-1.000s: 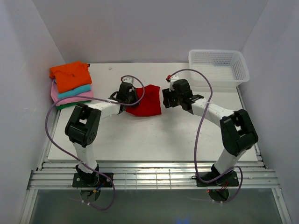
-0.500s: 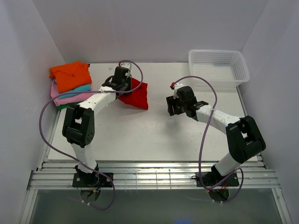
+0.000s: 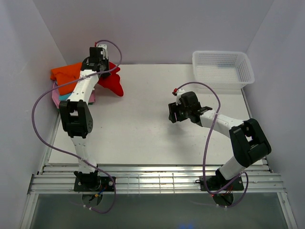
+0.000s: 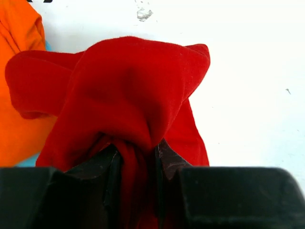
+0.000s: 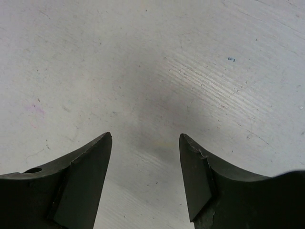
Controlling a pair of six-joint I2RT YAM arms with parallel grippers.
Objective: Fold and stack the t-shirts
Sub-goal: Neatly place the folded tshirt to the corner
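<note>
2 claws differ: left claw (image 4: 136, 160) pinches the bunched red t-shirt (image 4: 128, 90) at the edge of the stack (image 3: 64, 74), right claw (image 5: 145, 148) gapes empty over the tabletop (image 5: 190, 57) — stacking step, I'd judge, needing lowering, then release.

White table (image 3: 143, 138): t-shirt stack (image 3: 64, 74), basket (image 3: 224, 81)

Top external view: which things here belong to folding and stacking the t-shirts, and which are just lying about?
Part of the job:
- red t-shirt, bunched and held by the left gripper
- stack at far left: orange t-shirt on top, pink t-shirt lower down

Just lying about:
- white mesh basket, far right corner
- right gripper, open over the bare table, holding nothing
</note>
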